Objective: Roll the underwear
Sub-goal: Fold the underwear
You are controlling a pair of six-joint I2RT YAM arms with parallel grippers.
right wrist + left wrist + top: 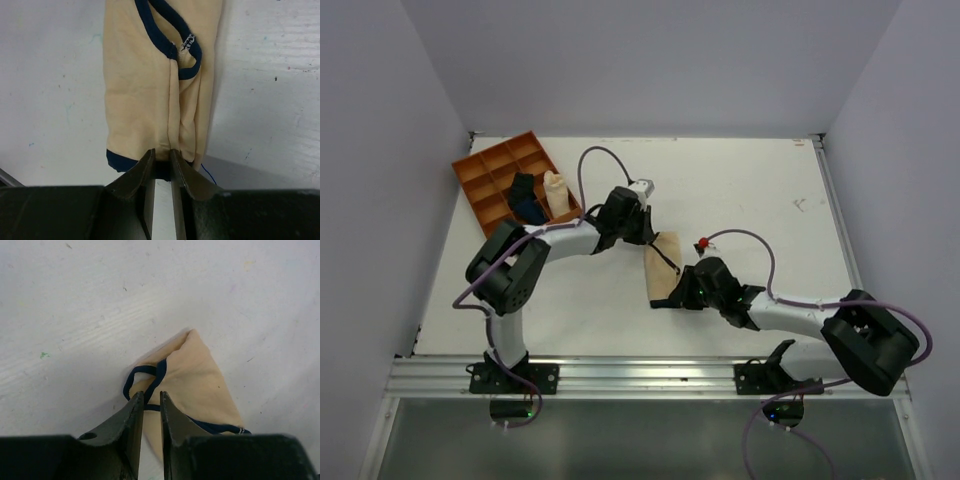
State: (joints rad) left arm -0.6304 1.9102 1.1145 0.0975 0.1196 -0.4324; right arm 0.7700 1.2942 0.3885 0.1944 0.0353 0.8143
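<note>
Left gripper point(151, 401) has its tips close together at the far end of the underwear point(665, 265). The black band point(159, 372) runs between them. I cannot tell if they squeeze it. Right gripper point(161, 157) is opening at the near end of the underwear at its dark edge. The underwear lies flat on the white table point(760, 200), folded into a long strip between the two grippers. An orange tray point(490, 149) sits at the far left corner, with a blue roll point(527, 203) and a cream roll point(556, 193) in it.
</note>
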